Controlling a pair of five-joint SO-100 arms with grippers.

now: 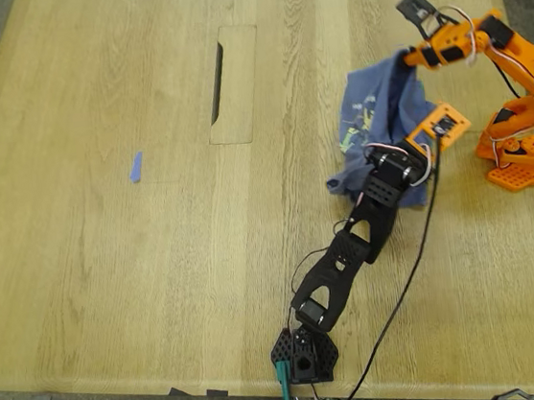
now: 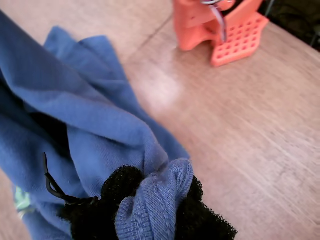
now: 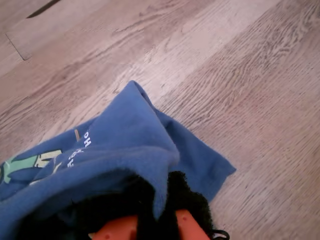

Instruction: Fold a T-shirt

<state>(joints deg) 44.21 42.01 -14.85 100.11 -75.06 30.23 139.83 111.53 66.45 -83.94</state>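
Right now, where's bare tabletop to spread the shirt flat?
Wide bare wood on the exterior view's left, between the table slot and the blue tape scrap, and below them. Crowded on that view's right: T-shirt, black arm, orange arm base.

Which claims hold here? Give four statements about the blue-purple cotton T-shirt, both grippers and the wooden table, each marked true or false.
1. The blue-purple cotton T-shirt lies spread flat. False: it is bunched and partly lifted.
2. My first gripper is shut on the shirt. True.
3. My second gripper is open, clear of cloth. False: it grips the shirt.
4. A small blue tape scrap lies on the wooden table, apart from the shirt. True.
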